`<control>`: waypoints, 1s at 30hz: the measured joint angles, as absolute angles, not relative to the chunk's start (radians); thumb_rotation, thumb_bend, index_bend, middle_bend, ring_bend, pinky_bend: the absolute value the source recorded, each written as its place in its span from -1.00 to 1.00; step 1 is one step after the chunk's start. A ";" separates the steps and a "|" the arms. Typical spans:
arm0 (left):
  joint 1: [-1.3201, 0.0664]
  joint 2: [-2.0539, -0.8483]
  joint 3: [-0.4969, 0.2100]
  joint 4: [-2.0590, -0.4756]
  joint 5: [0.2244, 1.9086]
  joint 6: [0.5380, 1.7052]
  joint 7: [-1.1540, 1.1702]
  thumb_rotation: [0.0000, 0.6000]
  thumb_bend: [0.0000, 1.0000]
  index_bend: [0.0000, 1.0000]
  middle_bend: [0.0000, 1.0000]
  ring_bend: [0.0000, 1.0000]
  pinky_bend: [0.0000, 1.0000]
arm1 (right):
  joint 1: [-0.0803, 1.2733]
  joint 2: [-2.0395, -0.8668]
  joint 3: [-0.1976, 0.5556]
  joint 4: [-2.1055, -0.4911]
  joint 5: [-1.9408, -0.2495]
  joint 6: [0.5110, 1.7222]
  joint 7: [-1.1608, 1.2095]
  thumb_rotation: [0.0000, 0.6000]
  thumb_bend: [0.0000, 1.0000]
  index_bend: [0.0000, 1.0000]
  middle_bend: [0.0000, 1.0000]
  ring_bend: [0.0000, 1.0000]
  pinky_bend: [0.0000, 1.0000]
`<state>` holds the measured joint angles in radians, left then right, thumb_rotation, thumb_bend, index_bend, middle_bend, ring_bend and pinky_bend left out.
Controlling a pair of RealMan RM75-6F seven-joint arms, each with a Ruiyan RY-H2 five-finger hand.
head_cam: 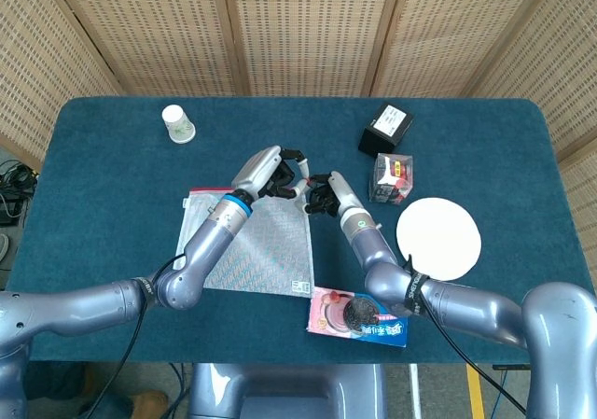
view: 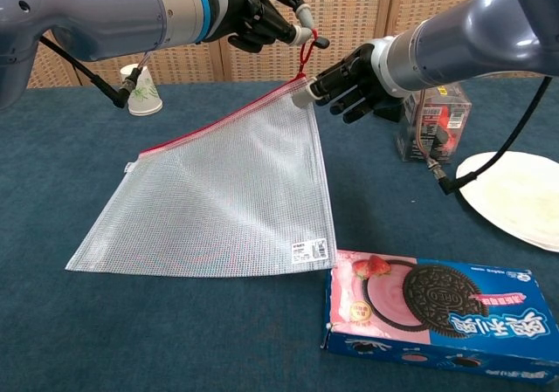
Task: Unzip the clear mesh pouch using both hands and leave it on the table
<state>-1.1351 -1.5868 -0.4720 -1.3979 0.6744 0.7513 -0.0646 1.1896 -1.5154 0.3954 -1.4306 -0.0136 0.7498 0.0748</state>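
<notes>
The clear mesh pouch (head_cam: 254, 251) (view: 223, 191) with a red zip edge has its far right corner lifted; the rest slopes down to the blue table (head_cam: 112, 186). My left hand (head_cam: 278, 171) (view: 258, 12) pinches the red pull cord (view: 305, 53) above that corner. My right hand (head_cam: 322, 195) (view: 354, 79) is at the same corner from the right. Its index finger lies on the mesh just under the zip and its thumb sits behind, pinching the corner.
An Oreo box (head_cam: 359, 315) (view: 437, 309) lies against the pouch's near right corner. A white plate (head_cam: 438, 237) (view: 515, 198), a clear box (head_cam: 394, 176) (view: 432, 117) and a black box (head_cam: 387, 128) sit right. A paper cup (head_cam: 177, 123) (view: 144, 91) lies far left.
</notes>
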 measured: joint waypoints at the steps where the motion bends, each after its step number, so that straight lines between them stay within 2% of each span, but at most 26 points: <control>1: -1.135 -1.587 -0.472 -1.399 0.676 0.751 -0.066 1.00 -0.03 0.39 0.99 0.90 1.00 | 1.187 -1.516 0.399 -1.430 -0.012 0.749 0.071 1.00 -0.04 0.19 0.72 0.63 0.88; 6: -1.134 -1.589 -0.470 -1.399 0.675 0.748 -0.072 1.00 -0.03 0.39 0.99 0.90 1.00 | 1.176 -1.517 0.419 -1.428 -0.005 0.740 0.063 1.00 -0.02 0.19 0.72 0.63 0.88; 8: -1.134 -1.589 -0.470 -1.399 0.676 0.747 -0.074 1.00 -0.03 0.39 0.99 0.90 1.00 | 1.172 -1.516 0.424 -1.428 -0.005 0.737 0.059 1.00 0.05 0.22 0.73 0.64 0.88; 14: -1.134 -1.588 -0.470 -1.394 0.678 0.750 -0.076 1.00 -0.03 0.39 0.99 0.90 1.00 | 1.157 -1.515 0.433 -1.434 -0.012 0.740 0.047 1.00 0.53 0.42 0.77 0.66 0.91; 16: -1.132 -1.587 -0.470 -1.392 0.678 0.750 -0.077 1.00 -0.03 0.39 0.99 0.90 1.00 | 1.149 -1.513 0.435 -1.437 -0.017 0.739 0.046 1.00 0.59 0.44 0.78 0.67 0.91; 25: -1.128 -1.582 -0.464 -1.377 0.676 0.751 -0.075 1.00 -0.03 0.48 0.99 0.90 1.00 | 1.108 -1.483 0.452 -1.475 -0.058 0.726 0.052 1.00 0.62 0.45 0.78 0.67 0.91; 30: -1.129 -1.587 -0.462 -1.369 0.675 0.758 -0.069 1.00 0.15 0.62 1.00 0.90 1.00 | 1.088 -1.466 0.459 -1.504 -0.082 0.722 0.061 1.00 0.62 0.46 0.79 0.67 0.91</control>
